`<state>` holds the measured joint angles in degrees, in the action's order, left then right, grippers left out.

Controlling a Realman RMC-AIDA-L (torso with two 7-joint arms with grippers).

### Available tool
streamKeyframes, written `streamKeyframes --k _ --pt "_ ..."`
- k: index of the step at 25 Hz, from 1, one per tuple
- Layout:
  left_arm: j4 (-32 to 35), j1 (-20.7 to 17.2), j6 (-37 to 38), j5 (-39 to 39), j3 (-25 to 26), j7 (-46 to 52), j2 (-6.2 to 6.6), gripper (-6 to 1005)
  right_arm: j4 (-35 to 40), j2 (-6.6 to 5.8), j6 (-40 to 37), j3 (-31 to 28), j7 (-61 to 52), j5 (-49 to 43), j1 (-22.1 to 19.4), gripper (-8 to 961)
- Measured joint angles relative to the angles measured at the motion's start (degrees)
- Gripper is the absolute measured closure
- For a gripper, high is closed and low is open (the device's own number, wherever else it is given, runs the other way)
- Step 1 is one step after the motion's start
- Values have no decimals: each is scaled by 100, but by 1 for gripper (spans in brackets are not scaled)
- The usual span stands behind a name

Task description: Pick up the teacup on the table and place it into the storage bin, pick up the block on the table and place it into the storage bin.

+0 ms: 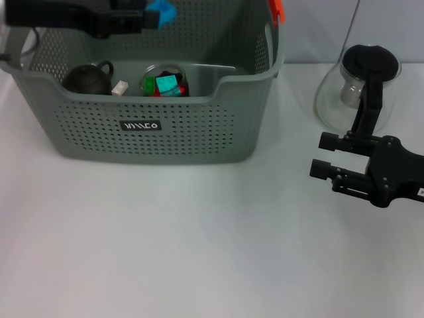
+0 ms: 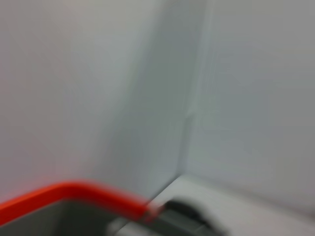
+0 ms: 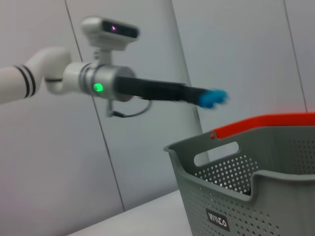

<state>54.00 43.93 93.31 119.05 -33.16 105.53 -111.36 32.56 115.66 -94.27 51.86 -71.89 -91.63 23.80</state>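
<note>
Block (image 1: 162, 11), blue, pinched in left gripper (image 1: 158, 14) above storage bin (image 1: 152, 132); teacup (image 1: 89, 78) already inside. Next: spread jaws, drop. Right gripper (image 1: 326, 156) idle w/ jaws spread, near glass pot (image 1: 358, 86).

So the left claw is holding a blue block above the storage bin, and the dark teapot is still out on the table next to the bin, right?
Not quite. The head view shows the dark teapot already inside the storage bin, not on the table beside it. The rest holds: the left claw holds a blue block above the bin.
</note>
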Motion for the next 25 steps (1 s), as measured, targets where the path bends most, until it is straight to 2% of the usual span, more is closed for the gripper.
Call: streamKeyframes --k 2,4,7,11,15,18,20,23,25 --pt "115 75 -653 390 -502 376 -28 523 2 6 -3 0 0 -3 13 316" --pt "142 131 -1333 783 -1029 691 -111 518 3 11 -2 0 1 -5 24 316" --pt "183 162 -2259 1340 -1673 1032 -338 511 5 17 9 3 2 -7 32 316" --pt "296 183 -2890 2079 -2118 1520 -595 502 5 18 14 8 1 -10 38 316" --pt "434 155 -2857 2134 -2091 1608 -708 493 5 17 29 0 1 -12 37 316" --pt "786 -41 -2693 1677 -1756 1584 -781 487 5 17 41 0 2 -13 34 316" --pt "1072 -315 -2402 989 -1420 1384 -820 482 5 17 36 0 9 -14 36 316" --pt "1063 -942 -1441 -833 -744 445 -844 268 5 35 52 1 56 -13 27 316" --pt "556 -1316 -535 -1948 -421 -413 -779 232 5 53 70 7 129 -34 18 316"
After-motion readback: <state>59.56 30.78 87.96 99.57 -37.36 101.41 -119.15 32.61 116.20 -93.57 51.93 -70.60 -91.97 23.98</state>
